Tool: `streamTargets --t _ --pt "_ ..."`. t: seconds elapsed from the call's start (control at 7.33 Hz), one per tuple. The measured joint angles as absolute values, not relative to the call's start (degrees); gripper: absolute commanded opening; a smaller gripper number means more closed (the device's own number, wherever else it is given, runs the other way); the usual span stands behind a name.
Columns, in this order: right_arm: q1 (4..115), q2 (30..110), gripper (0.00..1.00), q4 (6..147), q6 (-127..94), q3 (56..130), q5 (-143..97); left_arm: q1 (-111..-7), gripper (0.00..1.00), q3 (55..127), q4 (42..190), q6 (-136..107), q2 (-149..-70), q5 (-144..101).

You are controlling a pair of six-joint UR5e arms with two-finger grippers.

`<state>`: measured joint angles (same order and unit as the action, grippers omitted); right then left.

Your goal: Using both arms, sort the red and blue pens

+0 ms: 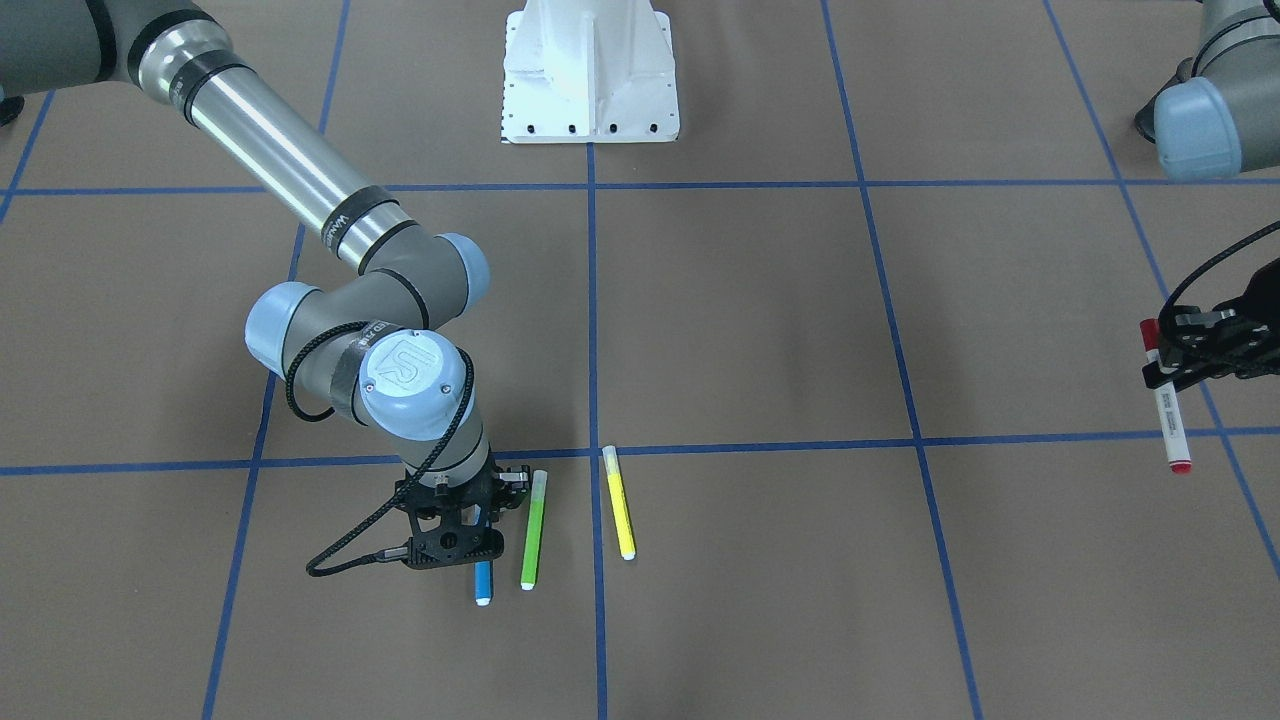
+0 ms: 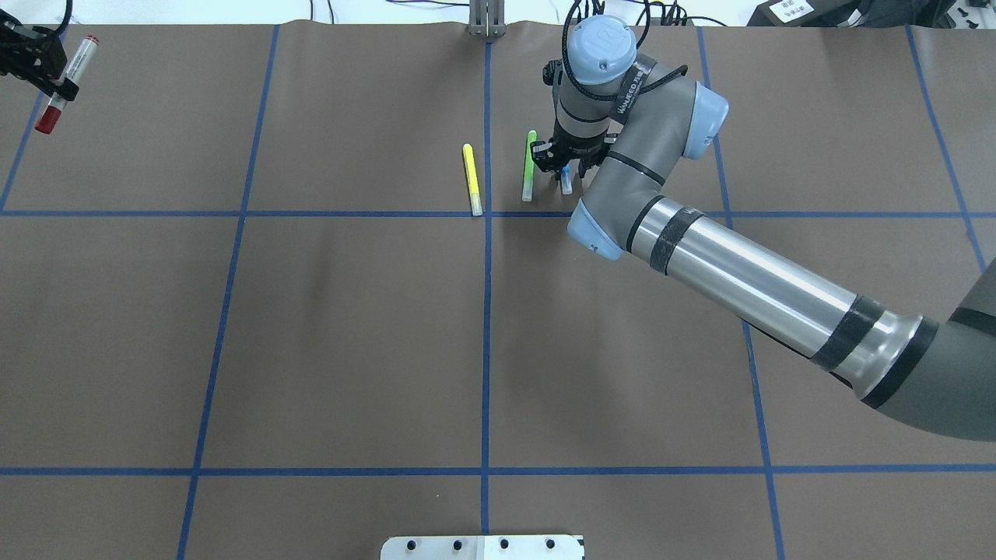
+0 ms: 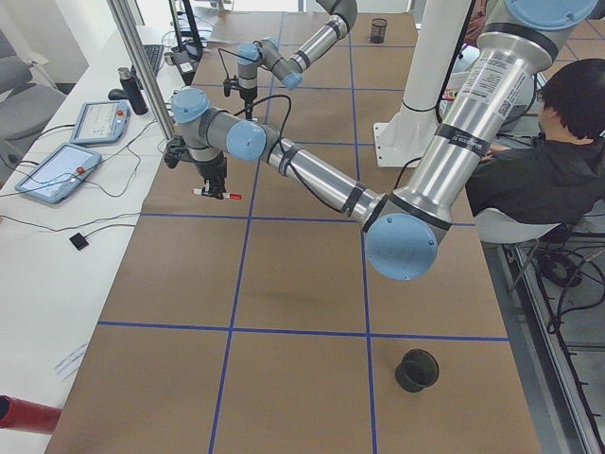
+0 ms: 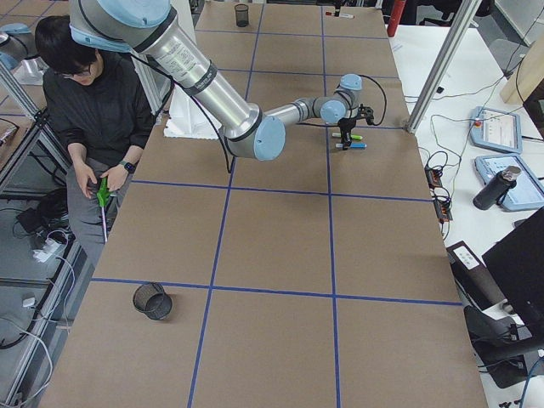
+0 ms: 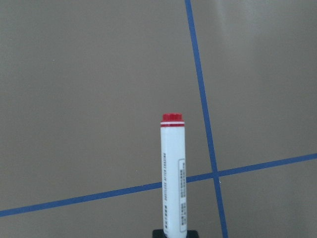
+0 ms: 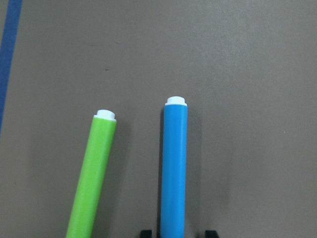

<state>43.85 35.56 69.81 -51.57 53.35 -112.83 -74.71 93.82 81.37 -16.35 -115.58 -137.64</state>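
My left gripper [image 1: 1160, 365] is shut on the red pen [image 1: 1168, 412], a white barrel with red ends, and holds it above the table near the far left edge [image 2: 66, 78]. The left wrist view shows the red pen [image 5: 173, 173] jutting forward over a crossing of blue tape lines. The blue pen [image 1: 483, 582] lies on the brown table. My right gripper [image 1: 455, 540] is down over the blue pen [image 6: 174, 168] and open. Its fingertips [image 6: 145, 232] stand on either side of the barrel with a gap on each side.
A green marker [image 1: 534, 528] lies close beside the blue pen, and a yellow marker [image 1: 619, 502] a little further over. A black mesh cup [image 4: 153, 301] stands on the near table end. A person [image 3: 548, 142] sits by the white robot base [image 1: 590, 70].
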Motion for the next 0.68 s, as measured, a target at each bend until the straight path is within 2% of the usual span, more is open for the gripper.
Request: streamTargets --t 0.27,0.68 --pt "43.9 35.4 0.19 70.3 -51.9 53.4 -112.8 -74.7 0.0 93.8 81.3 -16.3 -115.6 -137.6" --pt "43.9 35.2 0.2 70.7 -52.0 53.4 -112.8 -74.7 0.0 94.1 81.3 -16.3 -115.6 -137.6"
